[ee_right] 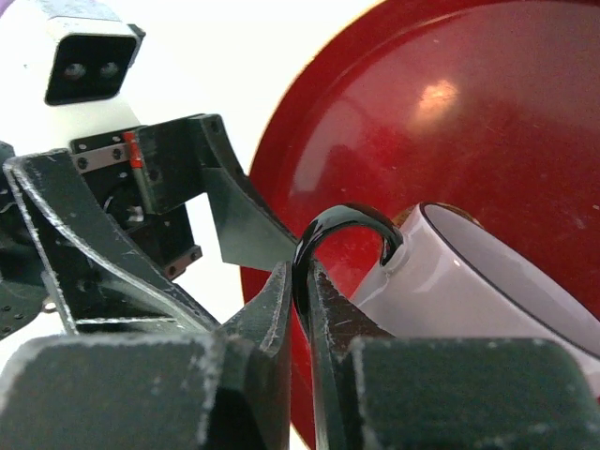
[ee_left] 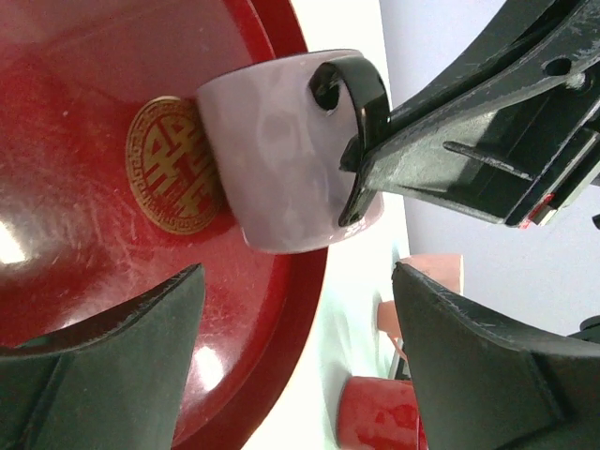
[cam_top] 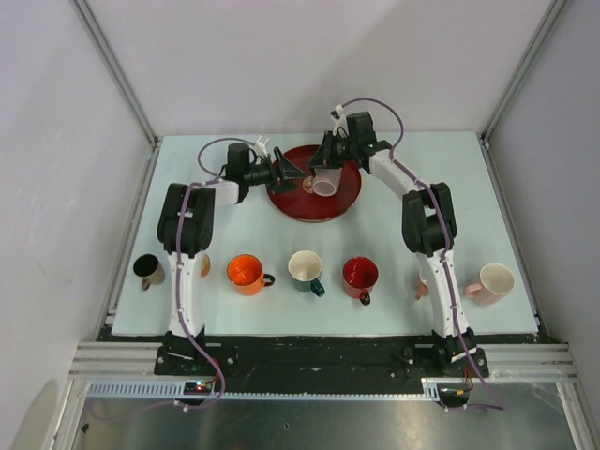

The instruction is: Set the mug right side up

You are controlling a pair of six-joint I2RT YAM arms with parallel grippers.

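Our right gripper [ee_right: 302, 281] pinches the black loop handle [ee_right: 337, 217] of the lilac ceramic mug [ee_right: 487, 291] over the round red plate [ee_right: 469, 112]. It looks slippery and fragile. Left gripper [ee_left: 298, 281] gapes wide.

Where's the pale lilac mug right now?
The mug is at the far middle of the table in the top view, over the red plate; the right end effector pinches its black handle.

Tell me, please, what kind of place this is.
Probably a robot test cell, not a home: a left arm and right arm mounted at a pale table, bare white walls with metal frame rails, mugs set in a row.
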